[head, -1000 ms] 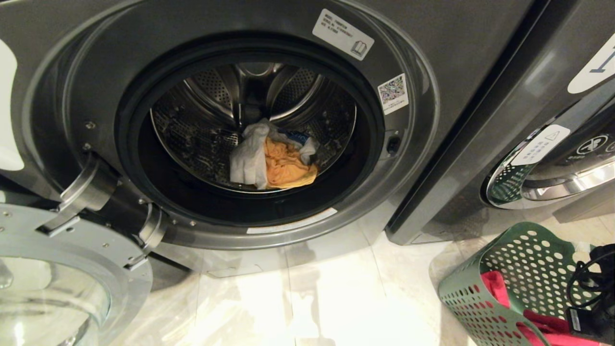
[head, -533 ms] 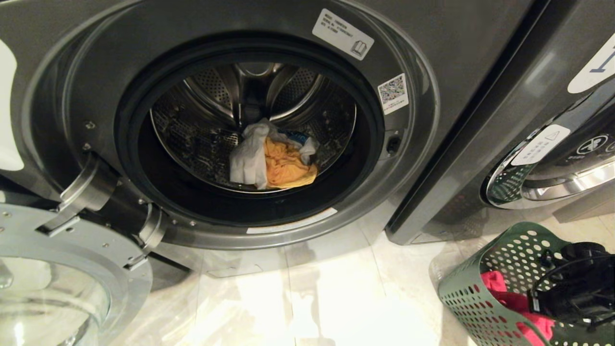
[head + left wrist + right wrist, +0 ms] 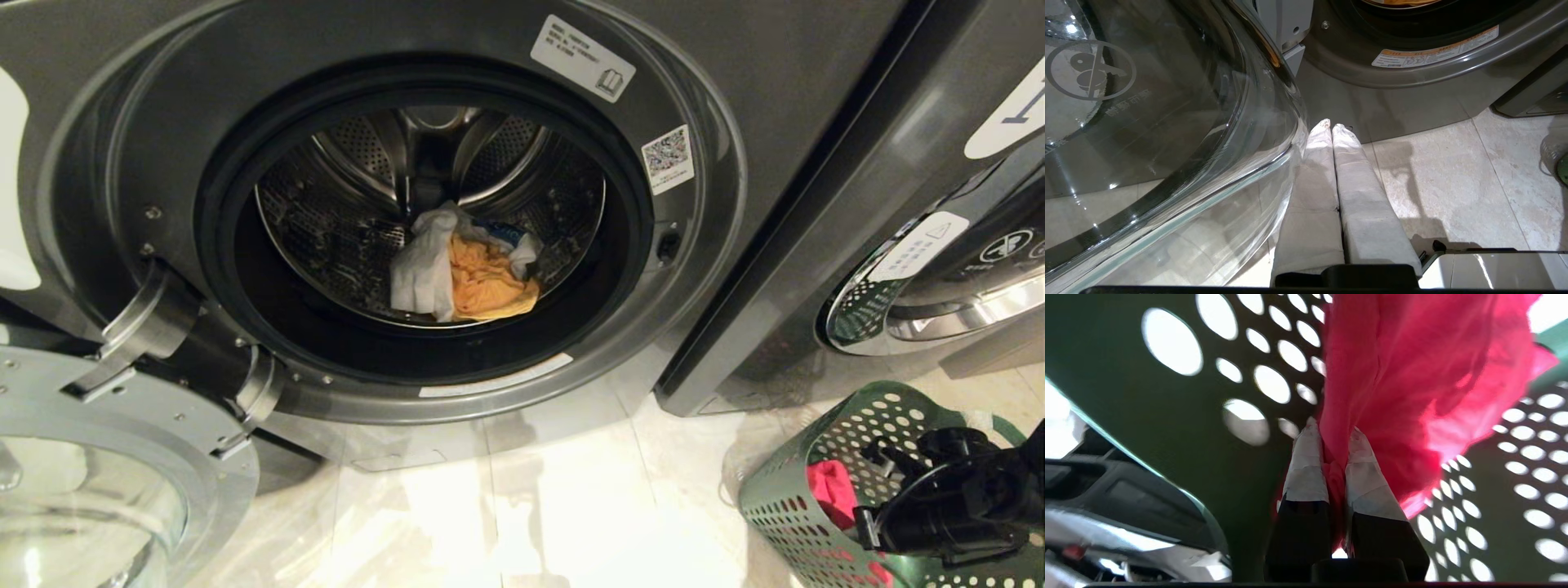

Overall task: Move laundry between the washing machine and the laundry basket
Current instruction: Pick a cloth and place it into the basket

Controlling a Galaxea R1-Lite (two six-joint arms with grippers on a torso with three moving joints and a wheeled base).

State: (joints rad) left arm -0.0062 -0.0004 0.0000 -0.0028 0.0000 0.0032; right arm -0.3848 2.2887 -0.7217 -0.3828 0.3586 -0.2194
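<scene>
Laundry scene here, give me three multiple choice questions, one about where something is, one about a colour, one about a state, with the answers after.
1. Where is the orange garment?
A. in the washer drum
B. in the basket
C. on the floor

2. What colour is the laundry basket?
A. blue
B. green
C. white

3. How is the right gripper?
A. wide open
B. shut on nothing
C. shut on the red cloth

Answers: 1 A, it lies beside a white garment inside the drum. 2 B, its perforated wall is green. 3 C, red fabric is pinched between its fingers inside the basket.
</scene>
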